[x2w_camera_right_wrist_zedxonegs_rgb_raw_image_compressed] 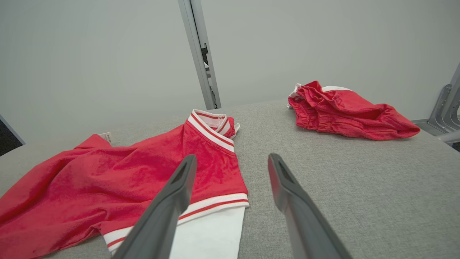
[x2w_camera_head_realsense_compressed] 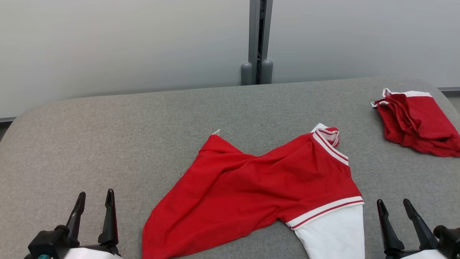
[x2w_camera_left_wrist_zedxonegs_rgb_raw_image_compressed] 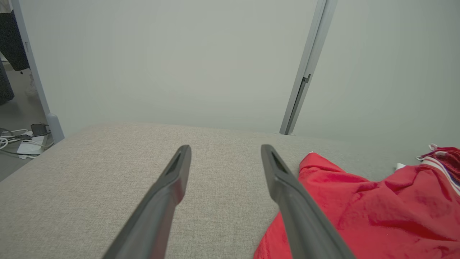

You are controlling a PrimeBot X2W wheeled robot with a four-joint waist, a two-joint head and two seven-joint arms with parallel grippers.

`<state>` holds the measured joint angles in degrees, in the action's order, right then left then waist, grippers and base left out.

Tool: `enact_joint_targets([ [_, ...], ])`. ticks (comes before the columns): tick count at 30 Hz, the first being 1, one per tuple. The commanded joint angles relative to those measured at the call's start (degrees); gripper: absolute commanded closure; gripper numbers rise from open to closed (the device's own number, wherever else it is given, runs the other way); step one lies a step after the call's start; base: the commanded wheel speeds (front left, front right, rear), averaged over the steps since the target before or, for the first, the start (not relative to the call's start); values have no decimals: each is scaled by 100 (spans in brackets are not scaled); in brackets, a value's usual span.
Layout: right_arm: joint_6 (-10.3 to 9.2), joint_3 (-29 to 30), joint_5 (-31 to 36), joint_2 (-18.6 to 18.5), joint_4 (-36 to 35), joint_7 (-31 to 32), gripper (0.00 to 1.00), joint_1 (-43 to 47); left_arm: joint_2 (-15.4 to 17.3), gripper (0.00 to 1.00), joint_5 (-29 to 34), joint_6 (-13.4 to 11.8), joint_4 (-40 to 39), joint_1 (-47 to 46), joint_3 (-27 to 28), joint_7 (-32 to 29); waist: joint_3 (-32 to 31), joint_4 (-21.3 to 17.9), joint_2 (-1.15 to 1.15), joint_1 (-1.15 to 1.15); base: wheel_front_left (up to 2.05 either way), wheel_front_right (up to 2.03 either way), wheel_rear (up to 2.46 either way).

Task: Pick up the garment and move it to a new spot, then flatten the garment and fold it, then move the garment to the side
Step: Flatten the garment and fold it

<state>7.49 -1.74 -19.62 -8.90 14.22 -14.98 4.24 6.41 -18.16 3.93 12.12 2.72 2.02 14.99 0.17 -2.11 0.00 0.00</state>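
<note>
- Judging by how things lie, we are at the very start: the shirt (x2w_camera_head_realsense_compressed: 258, 187) sprawls twisted and rumpled at the bottom centre of the head view, so lifting, flattening, folding and setting aside are all left.
- We see a second red garment (x2w_camera_head_realsense_compressed: 417, 122) bunched at the upper right of the grey table (x2w_camera_head_realsense_compressed: 107, 144).
- Our left gripper (x2w_camera_head_realsense_compressed: 96, 193), lower left, and right gripper (x2w_camera_head_realsense_compressed: 392, 201), lower right, both stand spread and empty.
- The shirt lies between them, its white part just beside the right gripper, its red hem near the left.
</note>
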Motion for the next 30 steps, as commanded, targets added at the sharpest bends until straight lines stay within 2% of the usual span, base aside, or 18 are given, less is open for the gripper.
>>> enact_joint_targets([
  [1, 1, 19, 22, -16, -1, -30, 0, 42, -2, 0, 86, 9, 24, 34, 43, 24, 3, 6, 0, 0, 0, 0, 0],
  [15, 1, -39, 1, -51, 43, -31, 0, -20, -166, 0, 482, 92, 42, 50, 292, 23, -6, 64, 0, 0, 0, 0, 0],
  [30, 1, -96, -7, -71, 120, -28, 0, 2, -258, 0, 578, 150, 84, 134, 333, 23, -29, 126, 0, 0, 0, 0, 0],
])
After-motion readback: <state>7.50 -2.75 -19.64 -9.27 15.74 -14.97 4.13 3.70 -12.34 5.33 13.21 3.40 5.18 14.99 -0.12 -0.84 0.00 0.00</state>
